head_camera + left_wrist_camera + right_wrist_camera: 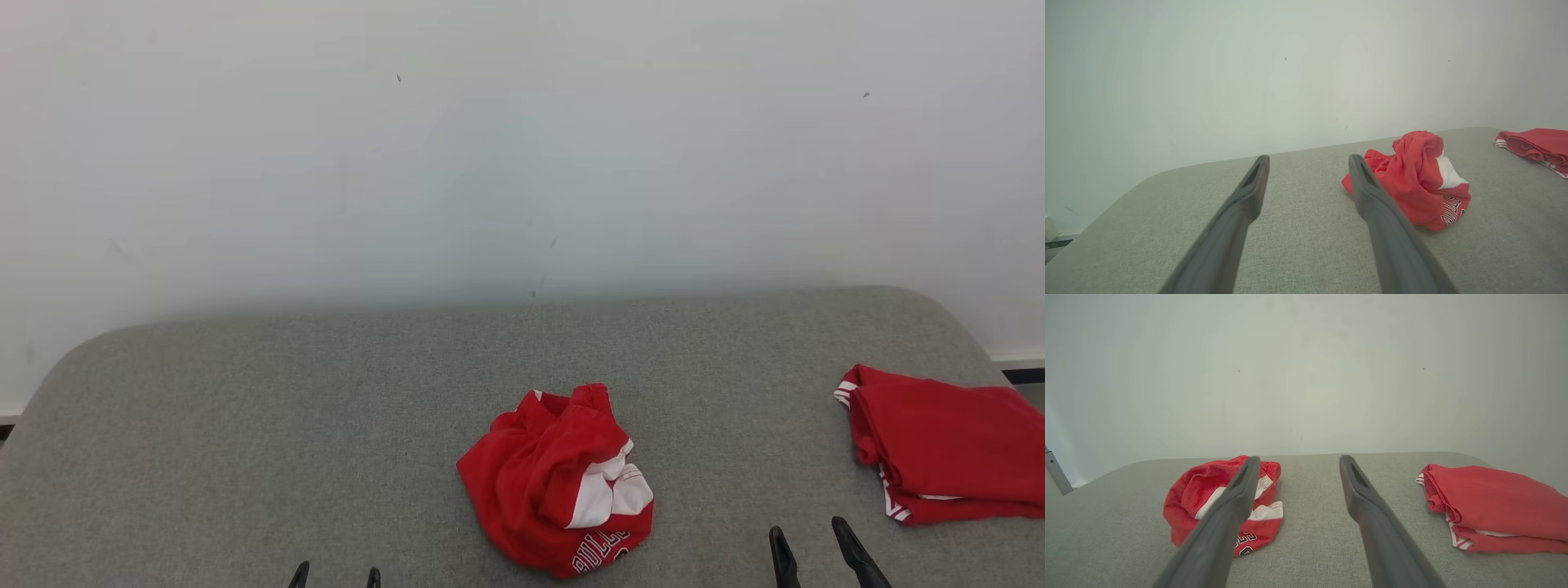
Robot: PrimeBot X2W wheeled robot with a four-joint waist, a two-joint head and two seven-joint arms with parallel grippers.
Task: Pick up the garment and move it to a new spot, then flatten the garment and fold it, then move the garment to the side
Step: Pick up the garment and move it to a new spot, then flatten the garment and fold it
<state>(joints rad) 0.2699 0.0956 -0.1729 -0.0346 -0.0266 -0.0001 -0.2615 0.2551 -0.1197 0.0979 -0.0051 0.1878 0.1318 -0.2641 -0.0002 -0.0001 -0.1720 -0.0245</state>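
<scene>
- The left gripper [336, 576] is seen low at the head view's bottom edge, at about 8 o'clock from the crumpled red-and-white fabric garment [539, 482]. Its two long dark fingers are pointed up the view.
- The jaws are spread wide, nothing is held between them, and bare surface is seen through the gap in the left wrist view.
- The right gripper [808, 531] is placed at about 4 o'clock from the garment, its fingers slanted slightly toward 11 o'clock. It too is held wide open and empty, clear of the cloth.
- Only the fingertips of the left gripper are shown in the head view; the rest is cut off by the bottom edge.
- In the right wrist view, part of the garment is covered by one dark finger.
- The black-and-white lettering at the garment's 5 o'clock edge is partly tucked under and cannot be read in full.
- The folded red garment with white striped trim [947, 441] is cut off by the head view's right edge.
- The crumpled garment is found on the grey woven fabric surface [245, 425], at its 6 o'clock side, well apart from the folded one at 3 o'clock.
- It is bunched into a rounded heap: red cloth, white panels at 3 o'clock, and a gathered band at 12 o'clock.
</scene>
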